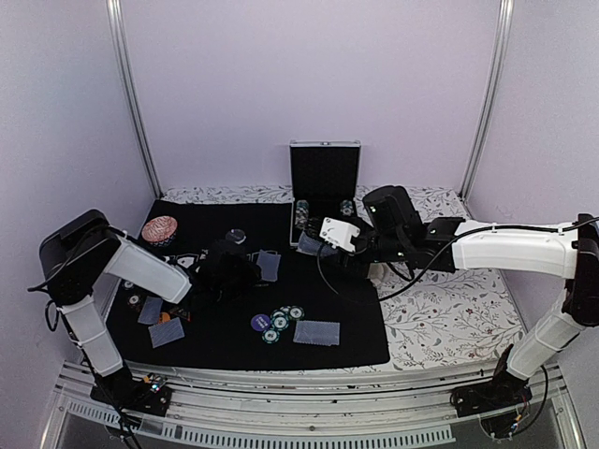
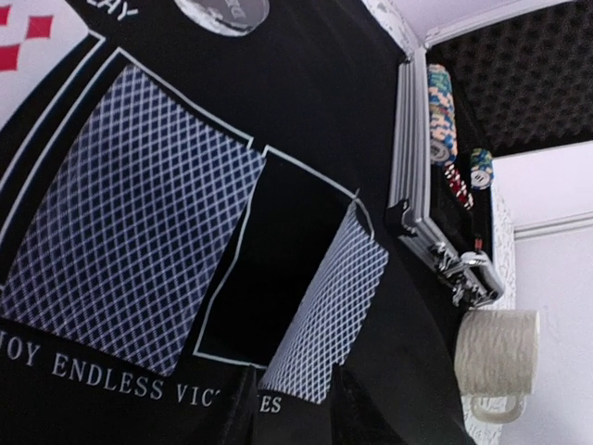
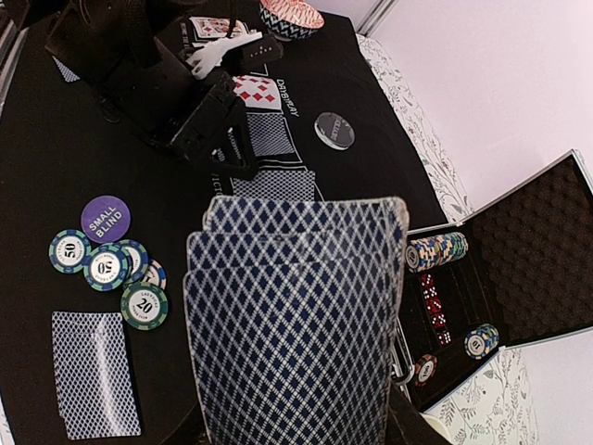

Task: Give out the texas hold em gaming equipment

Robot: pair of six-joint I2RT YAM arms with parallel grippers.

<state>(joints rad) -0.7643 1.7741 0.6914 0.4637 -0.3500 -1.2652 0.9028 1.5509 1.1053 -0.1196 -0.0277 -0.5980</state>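
**Top external view.**
- Black mat point(image 1: 234, 348) on a floral-clothed table, with an open aluminium case point(image 1: 325, 173) at its far edge.
- Left gripper point(image 1: 251, 271) is low over the middle of the mat. A face-down centre card point(image 1: 269, 265) lies just beside its tip.
- Right gripper point(image 1: 323, 247) is near the front of the case, clamped on a fan of playing cards point(image 1: 309, 245).
- Near edge of the mat: a cluster of green-and-white poker chips point(image 1: 283, 323). A purple button point(image 1: 260, 323) is just beside it on the left, and two overlapping cards lie near it on the right.
- Two side cards point(image 1: 167, 332) lie on the mat by the left arm.

**Left wrist view.**
- Fingers point(image 2: 243, 413) are parted, one on either side of the near end of the centre card on the mat. Whether they touch its edges cannot be told.
- A second card point(image 2: 130, 222) lies flat beside it, apart from it.
- A cream mug point(image 2: 496, 357) stands just beside the case.

**Right wrist view.**
- The fan of playing cards fills the foreground, backs up. The fingers gripping it are hidden behind it.
- The poker chips, marked 50 and 20, overlap one another. The purple button reads SMALL BLIND.
- Red dice point(image 3: 431, 306) and further chip stacks point(image 3: 435, 250) sit inside the case.
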